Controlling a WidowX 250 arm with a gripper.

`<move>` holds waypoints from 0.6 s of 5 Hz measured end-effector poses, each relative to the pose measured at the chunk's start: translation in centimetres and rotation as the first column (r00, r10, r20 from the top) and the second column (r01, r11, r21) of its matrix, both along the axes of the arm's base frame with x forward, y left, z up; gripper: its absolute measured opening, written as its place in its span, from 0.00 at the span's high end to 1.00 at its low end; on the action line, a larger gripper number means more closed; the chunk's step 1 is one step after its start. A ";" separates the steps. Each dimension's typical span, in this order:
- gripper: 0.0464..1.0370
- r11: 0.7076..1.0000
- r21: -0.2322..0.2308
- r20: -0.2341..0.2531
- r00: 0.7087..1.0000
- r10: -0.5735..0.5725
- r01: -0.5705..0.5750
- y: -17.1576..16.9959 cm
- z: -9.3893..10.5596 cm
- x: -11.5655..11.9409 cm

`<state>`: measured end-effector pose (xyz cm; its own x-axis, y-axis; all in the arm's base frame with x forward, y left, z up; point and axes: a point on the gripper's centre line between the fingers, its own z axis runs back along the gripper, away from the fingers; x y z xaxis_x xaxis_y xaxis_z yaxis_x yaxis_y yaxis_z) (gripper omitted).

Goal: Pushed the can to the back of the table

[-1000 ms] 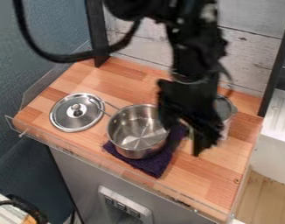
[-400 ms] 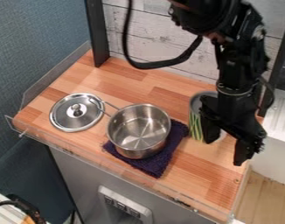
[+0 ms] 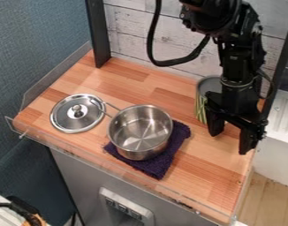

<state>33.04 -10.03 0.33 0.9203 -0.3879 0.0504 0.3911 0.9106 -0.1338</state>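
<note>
My black gripper (image 3: 230, 142) hangs over the right part of the wooden table, its two fingers apart with bare wood showing between them. Just behind and to the left of it stands the can (image 3: 202, 99), upright near the back wall, with a grey top and green stripes on its side. The gripper hides much of the can's right side, and whether they touch I cannot tell. The wooden table (image 3: 140, 81) carries both the can and the cookware.
A steel pot (image 3: 130, 148) stands on a dark purple cloth (image 3: 178, 134) at the middle, its handle toward a steel lid (image 3: 70, 121) on the left. A clear low rim (image 3: 161, 187) lines the front edge; a white plank wall (image 3: 152, 35) rises behind.
The gripper first moved right, uncovering the can, then toward the back. Since the middle frame the can has shifted back toward the wall. Pot, cloth and lid have stayed put.
</note>
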 end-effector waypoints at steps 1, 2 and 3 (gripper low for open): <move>0.04 0.999 -0.010 0.019 0.999 0.040 -0.040 1.5 0.6 1.3; 0.04 0.996 -0.056 0.018 0.998 0.067 -0.065 2.4 1.1 2.0; 0.04 0.999 -0.037 -0.012 0.999 0.031 -0.032 1.9 0.7 1.1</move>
<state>34.15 -8.11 1.06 0.9326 -0.3569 0.0542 0.3608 0.9166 -0.1723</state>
